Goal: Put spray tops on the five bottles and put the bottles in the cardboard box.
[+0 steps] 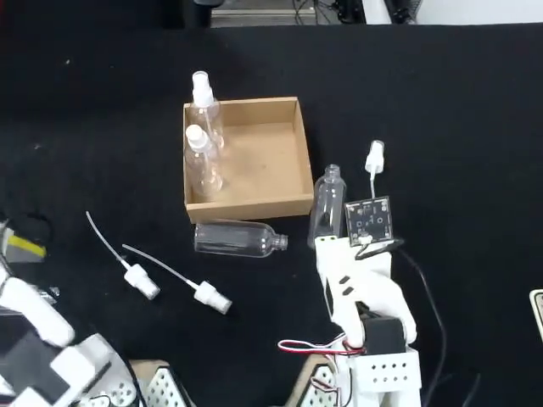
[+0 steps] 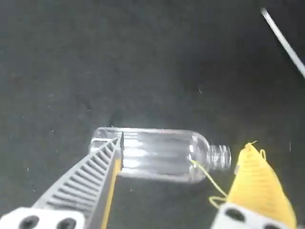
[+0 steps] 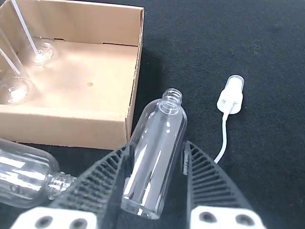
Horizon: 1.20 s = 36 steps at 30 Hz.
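Just beside bottle (image 1: 327, 203), loose spray top (image 1: 375, 158)

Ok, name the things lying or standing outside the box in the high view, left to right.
two far-left spray tops → lying bottle → another lying bottle → far-right spray top

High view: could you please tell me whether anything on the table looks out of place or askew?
One topless bottle lies on its side in front of the box and another by the right gripper, while the capped pair inside stand upright. Nothing looks spilled or damaged.
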Each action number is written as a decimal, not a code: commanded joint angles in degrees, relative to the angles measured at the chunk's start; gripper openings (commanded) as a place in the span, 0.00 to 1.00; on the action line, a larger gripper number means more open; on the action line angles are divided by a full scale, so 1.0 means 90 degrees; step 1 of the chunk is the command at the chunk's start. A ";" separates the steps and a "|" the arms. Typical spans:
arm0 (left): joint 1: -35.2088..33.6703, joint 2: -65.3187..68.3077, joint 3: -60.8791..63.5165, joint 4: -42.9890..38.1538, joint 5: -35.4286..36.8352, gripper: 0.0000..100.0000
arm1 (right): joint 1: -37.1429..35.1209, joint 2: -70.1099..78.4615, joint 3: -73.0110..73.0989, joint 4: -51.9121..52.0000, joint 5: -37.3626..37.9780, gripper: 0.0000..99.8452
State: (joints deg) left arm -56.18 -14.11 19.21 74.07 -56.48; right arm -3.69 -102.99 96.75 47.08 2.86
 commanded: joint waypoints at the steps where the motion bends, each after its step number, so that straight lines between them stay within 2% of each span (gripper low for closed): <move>1: -0.0269 0.0430 -0.1148 0.0381 -0.0733 0.36 | 0.0088 -0.0591 -0.0044 -0.0029 0.0020 0.14; 8: -0.0571 0.1651 -0.1919 0.0527 -0.1065 0.36 | 0.0088 -0.0610 -0.0044 -0.0029 0.0020 0.14; 11: -0.0708 0.1827 -0.2095 0.0830 -0.1700 0.36 | 0.0088 -0.0610 -0.0044 -0.0029 0.0020 0.14; 13: -0.0796 0.1836 -0.2095 0.0869 -0.2032 0.36 | 0.0088 -0.0610 -0.0044 -0.0029 0.0020 0.14; 19: -0.0796 0.1993 -0.2007 0.0840 -0.2237 0.36 | 0.0088 -0.0601 -0.0044 -0.0029 0.0020 0.14; 22: -0.0767 0.2178 -0.1851 0.0811 -0.2608 0.36 | 0.0098 -0.0591 -0.0044 -0.0029 0.0020 0.14; 29: -0.0933 0.2618 -0.1343 -0.0723 -0.2667 0.36 | 0.0107 -0.0581 -0.0044 -0.0029 0.0020 0.14; 36: -0.1001 0.2686 -0.0991 -0.1270 -0.2706 0.36 | 0.0107 -0.0581 -0.0044 -0.0029 0.0020 0.14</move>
State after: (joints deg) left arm -64.35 10.86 10.77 63.87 -79.96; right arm -3.52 -102.99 96.75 47.08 2.86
